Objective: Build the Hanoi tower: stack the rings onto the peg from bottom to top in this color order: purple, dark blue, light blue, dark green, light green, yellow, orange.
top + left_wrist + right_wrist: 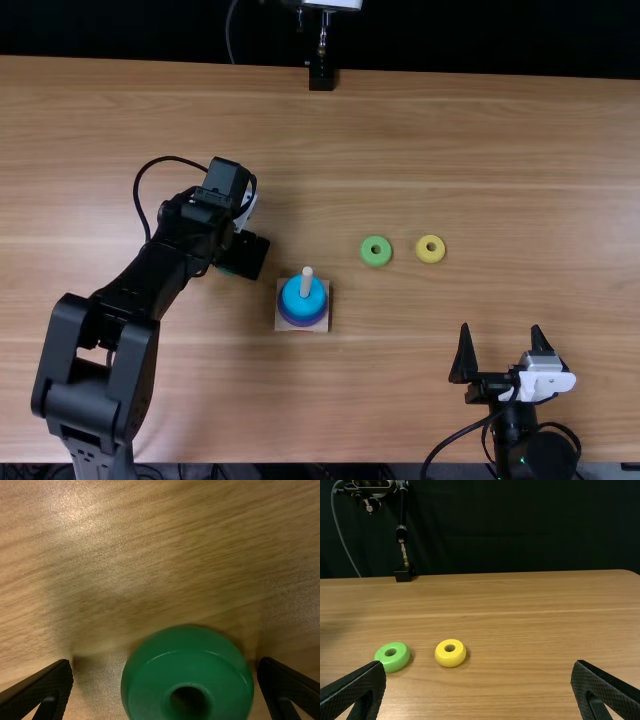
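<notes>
Peg (306,280): stood upright on a square base (325,319), near the left jaws and between both arms; rose bare above the light blue ring (296,303).
Stack: seemed about three rings along, with light blue on top and a blue-purple rim just below; could not tell purple from dark blue there.
Rings left: judged as dark green next, then light green, yellow and orange.
Dark green ring (160,682): lay flat on the table (125,555) between the left jaws, off the peg; looked thick, rounded and glossy, with a thin curved highlight and a dark central hole facing up.
Left gripper (165,667): held its fingers wide, one on each side of the dark green ring, closer to it on one side, with no grip visible.
Light green ring (377,262): lay flat beyond the right jaws, toward the peg; looked smooth, bright and rounded.
Yellow ring (430,259): lay just beside light green, apart from it and nearer the right jaws; showed a clear round hole.
Right gripper (480,665): had its jaws wide and empty, well apart from both loose rings.
</notes>
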Motion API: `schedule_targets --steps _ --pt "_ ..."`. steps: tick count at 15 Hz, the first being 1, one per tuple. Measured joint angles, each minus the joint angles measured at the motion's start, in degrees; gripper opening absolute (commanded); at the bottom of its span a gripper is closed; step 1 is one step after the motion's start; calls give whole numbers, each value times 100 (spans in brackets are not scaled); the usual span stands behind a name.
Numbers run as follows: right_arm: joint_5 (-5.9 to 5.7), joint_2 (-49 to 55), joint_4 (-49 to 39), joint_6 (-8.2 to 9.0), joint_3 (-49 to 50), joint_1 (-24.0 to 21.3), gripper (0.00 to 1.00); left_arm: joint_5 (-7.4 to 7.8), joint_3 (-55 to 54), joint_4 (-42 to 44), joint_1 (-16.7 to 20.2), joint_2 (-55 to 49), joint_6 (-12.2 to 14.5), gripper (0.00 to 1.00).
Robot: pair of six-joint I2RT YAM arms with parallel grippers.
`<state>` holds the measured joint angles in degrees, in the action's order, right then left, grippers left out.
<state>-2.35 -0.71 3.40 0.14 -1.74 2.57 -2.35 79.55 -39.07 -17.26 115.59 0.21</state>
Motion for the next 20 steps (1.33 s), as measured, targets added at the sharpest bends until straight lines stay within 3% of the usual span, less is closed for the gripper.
schedule_targets --steps 2,4,5,6,8,12,15,18,20 --pt "0 0 2 2 0 0 100 2 0 -2 0 2 2 96" --pt "-2 -2 0 -2 0 0 100 0 0 2 0 0 -2 28" --pt "0 -2 0 2 0 0 100 0 0 2 0 0 0 10" --pt "0 -2 2 -2 0 0 100 0 -9 4 0 0 -2 5" --pt "0 0 0 0 0 0 100 -4 -13 4 -2 0 0 0" --pt "-2 -2 0 0 0 0 100 2 0 -68 0 2 0 0" --pt "0 -2 -2 0 0 0 100 0 719 -1716 0 7 -7 0" --pt "0 -2 0 -4 0 0 100 -9 1764 -2771 -46 9 -28 0" --pt "0 -2 0 -2 0 0 100 -2 2234 -3261 -260 7 -203 0"
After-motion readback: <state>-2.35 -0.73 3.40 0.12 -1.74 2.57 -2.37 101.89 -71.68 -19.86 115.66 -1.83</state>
